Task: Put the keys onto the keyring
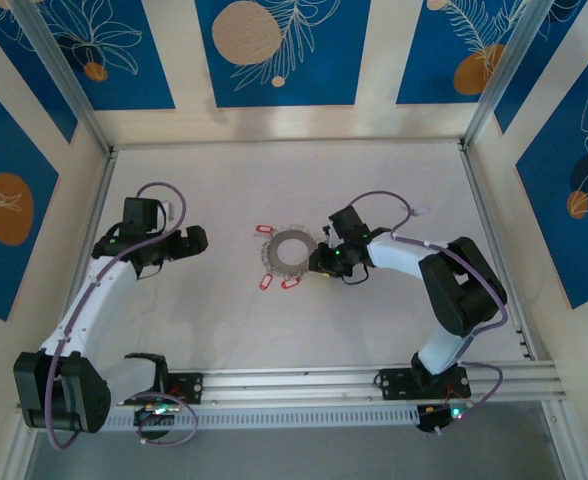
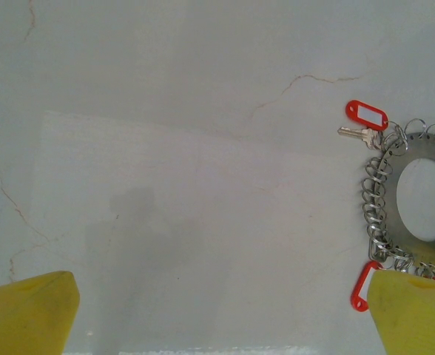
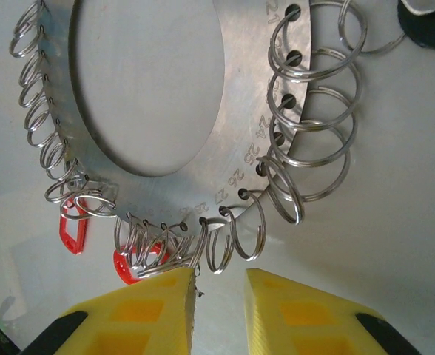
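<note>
The keyring (image 1: 286,236), a flat grey disc with a wide hole and wire loops all round its rim, lies mid-table. Three red-tagged keys (image 1: 265,229) (image 1: 266,284) (image 1: 290,283) sit at its edge. My right gripper (image 1: 319,262) is at the ring's right side. In the right wrist view its jaws (image 3: 221,296) stand a little apart just short of the loops (image 3: 236,237), bare table showing in the gap. A thin silvery sliver lies against the left finger (image 3: 140,310), and a red tag (image 3: 129,266) peeks from behind it. My left gripper (image 1: 196,240) is wide open to the left of the ring (image 2: 390,159).
In the left wrist view a silver key with a red tag (image 2: 366,115) hangs at the ring's upper left, and another tag (image 2: 363,285) lies at its lower left. A dark rounded thing (image 3: 428,22) sits beyond the ring. Aluminium rails (image 1: 304,380) and walls bound the table.
</note>
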